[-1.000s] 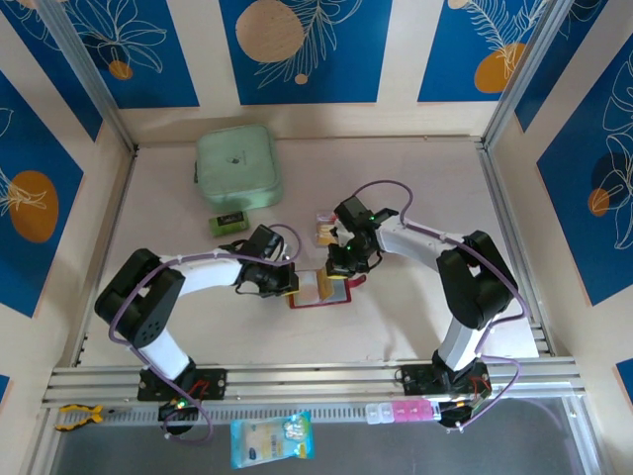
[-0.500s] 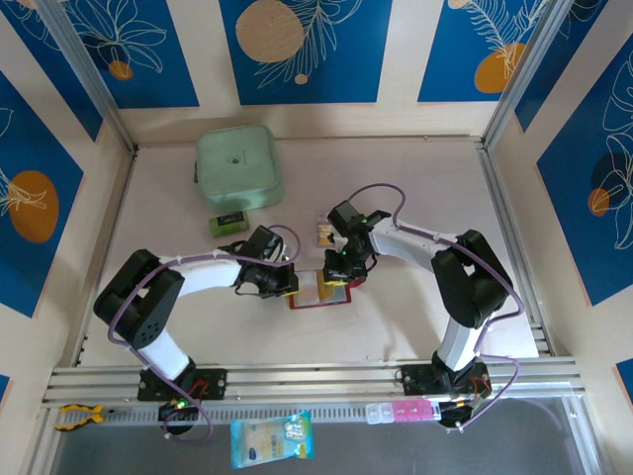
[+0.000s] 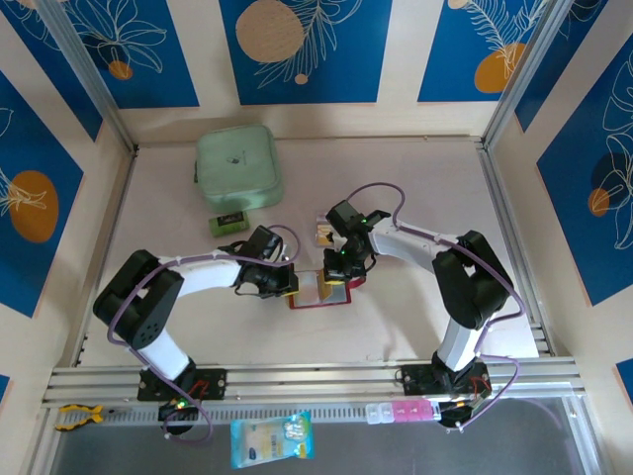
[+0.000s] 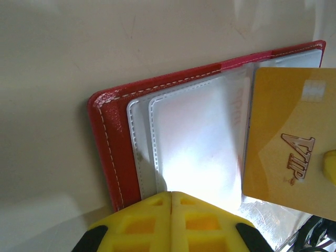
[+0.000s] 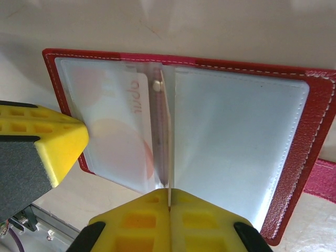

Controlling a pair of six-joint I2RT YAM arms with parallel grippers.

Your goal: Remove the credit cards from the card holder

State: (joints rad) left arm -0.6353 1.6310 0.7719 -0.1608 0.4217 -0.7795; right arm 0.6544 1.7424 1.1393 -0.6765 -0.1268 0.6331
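left hand (image 4: 170,197) clenched, tips against the edge of the open card holder (image 4: 107,136) on the surface (image 3: 415,317) – right hand (image 5: 169,202) pinched shut on the gold card (image 4: 286,147), which is partly out of a clear sleeve. just beyond lies a second card (image 3: 323,234); farther back, a mint-green case (image 3: 237,166).

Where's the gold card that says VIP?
In the left wrist view it's on the right: the gold card sticks out over the clear sleeves of the open red card holder, pinched by the right gripper.
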